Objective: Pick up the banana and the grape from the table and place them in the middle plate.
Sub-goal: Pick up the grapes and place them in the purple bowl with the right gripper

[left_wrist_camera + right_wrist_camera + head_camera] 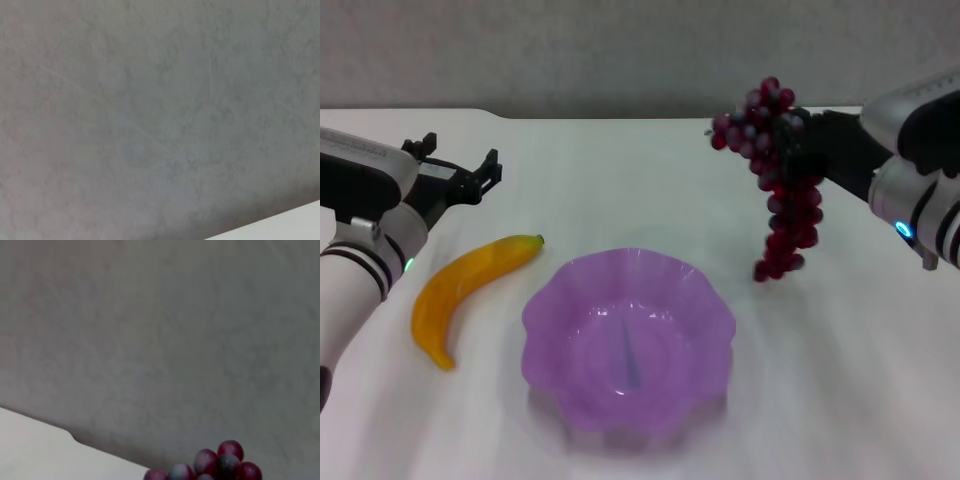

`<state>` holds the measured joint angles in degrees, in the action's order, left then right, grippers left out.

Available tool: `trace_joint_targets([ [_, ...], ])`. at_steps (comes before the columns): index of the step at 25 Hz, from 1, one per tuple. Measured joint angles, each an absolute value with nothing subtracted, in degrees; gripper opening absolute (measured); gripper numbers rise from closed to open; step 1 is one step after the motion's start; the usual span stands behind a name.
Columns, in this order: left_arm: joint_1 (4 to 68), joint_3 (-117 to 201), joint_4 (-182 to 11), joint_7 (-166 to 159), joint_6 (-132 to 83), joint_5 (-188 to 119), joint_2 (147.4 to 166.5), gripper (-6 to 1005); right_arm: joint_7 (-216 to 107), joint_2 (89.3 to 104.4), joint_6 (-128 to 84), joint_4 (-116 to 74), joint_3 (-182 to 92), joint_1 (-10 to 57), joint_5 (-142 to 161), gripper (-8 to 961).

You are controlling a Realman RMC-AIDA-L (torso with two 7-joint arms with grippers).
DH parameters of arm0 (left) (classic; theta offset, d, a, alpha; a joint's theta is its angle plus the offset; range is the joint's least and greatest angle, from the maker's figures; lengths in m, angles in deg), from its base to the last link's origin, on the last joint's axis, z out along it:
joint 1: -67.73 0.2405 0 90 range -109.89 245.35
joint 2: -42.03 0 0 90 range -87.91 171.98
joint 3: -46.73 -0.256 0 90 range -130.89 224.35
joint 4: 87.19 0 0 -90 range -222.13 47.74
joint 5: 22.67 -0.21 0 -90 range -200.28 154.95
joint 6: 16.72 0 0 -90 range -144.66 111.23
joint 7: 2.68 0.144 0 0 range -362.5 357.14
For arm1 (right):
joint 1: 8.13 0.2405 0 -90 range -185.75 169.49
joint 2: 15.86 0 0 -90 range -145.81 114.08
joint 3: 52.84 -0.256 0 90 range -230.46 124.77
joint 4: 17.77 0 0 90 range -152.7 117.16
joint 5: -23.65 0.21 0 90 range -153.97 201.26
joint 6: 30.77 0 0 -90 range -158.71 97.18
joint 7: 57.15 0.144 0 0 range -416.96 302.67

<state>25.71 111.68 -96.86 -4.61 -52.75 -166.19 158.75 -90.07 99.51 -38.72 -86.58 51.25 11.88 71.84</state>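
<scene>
We see the right gripper point(790, 140) squeezed tight on the top of the grape point(782, 185), which hangs down from it in the air, above the table point(640, 180) and just beside the middle plate point(628, 340). The left gripper point(460, 172) waits with its fingers spread apart. The banana point(465, 290) lies on the table just below and in front of it, beside the plate.

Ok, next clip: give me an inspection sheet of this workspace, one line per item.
Surface: white table, bare apart from the job's things.
Job's things: banana lying on the table, left of the purple plate; plate holds nothing; grape bunch hanging in the air, right of the plate.
Clutter: nothing seen.
Hands: left hand open, above the table behind the banana; right hand shut on the grape bunch.
Cables: nothing seen.
Surroundings: plain grey wall.
</scene>
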Motion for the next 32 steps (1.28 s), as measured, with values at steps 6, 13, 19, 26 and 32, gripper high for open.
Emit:
trace_joint_targets([
  [6,25.76,111.68,-96.86,-4.61,-52.75,-166.19,158.75,863,-90.38,99.32,-42.05,-91.88,51.56,11.79,69.91,208],
  [13,25.82,111.69,-96.86,-4.61,-52.75,-166.19,158.75,864,-90.57,99.31,-43.13,-98.24,55.61,11.18,66.41,207],
  [19,25.71,111.68,-96.86,-4.61,-52.75,-166.19,158.70,864,-90.79,99.36,-41.56,-99.48,61.72,11.86,63.47,207],
  [26,25.50,111.86,-96.86,-4.61,-52.75,-166.19,158.73,864,-89.69,99.58,-33.80,-93.19,72.48,13.86,63.79,206],
  [32,25.41,111.95,-96.87,-4.61,-52.75,-166.17,158.75,864,-87.54,99.58,-32.37,-89.15,76.26,15.07,66.30,206],
])
